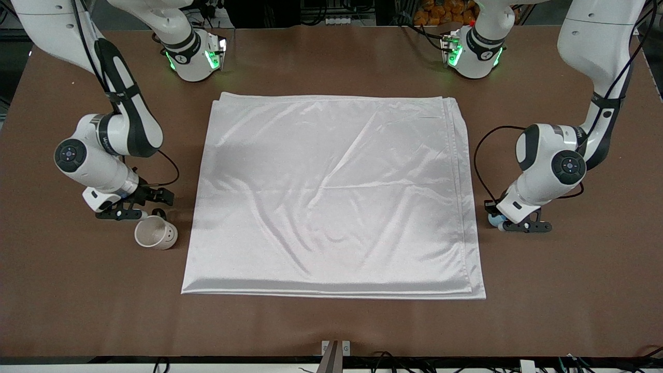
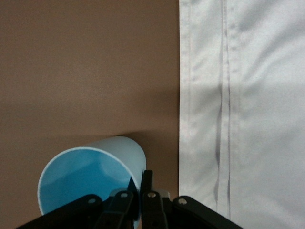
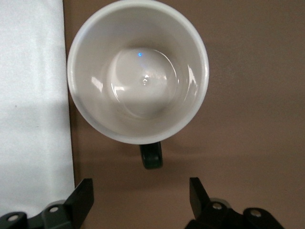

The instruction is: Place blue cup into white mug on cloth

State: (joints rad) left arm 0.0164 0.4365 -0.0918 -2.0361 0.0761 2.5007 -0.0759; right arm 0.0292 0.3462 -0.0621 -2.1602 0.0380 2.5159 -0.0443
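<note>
The white mug (image 1: 156,233) stands on the brown table beside the cloth (image 1: 331,197), toward the right arm's end. My right gripper (image 1: 155,204) is low over the table next to it, open and empty. In the right wrist view the mug (image 3: 138,71) shows its empty inside and its dark handle (image 3: 151,156) points at the open gripper (image 3: 141,191). My left gripper (image 1: 500,220) is low at the cloth's edge toward the left arm's end, shut on the blue cup (image 1: 494,219), which is mostly hidden there. In the left wrist view the fingers (image 2: 147,181) pinch the wall of the tilted cup (image 2: 90,176).
The cloth's folded edge runs close beside the blue cup (image 2: 224,119) and beside the mug (image 3: 28,95). Bare brown table (image 1: 331,326) lies around the cloth. The arm bases (image 1: 194,54) stand along the table's edge farthest from the front camera.
</note>
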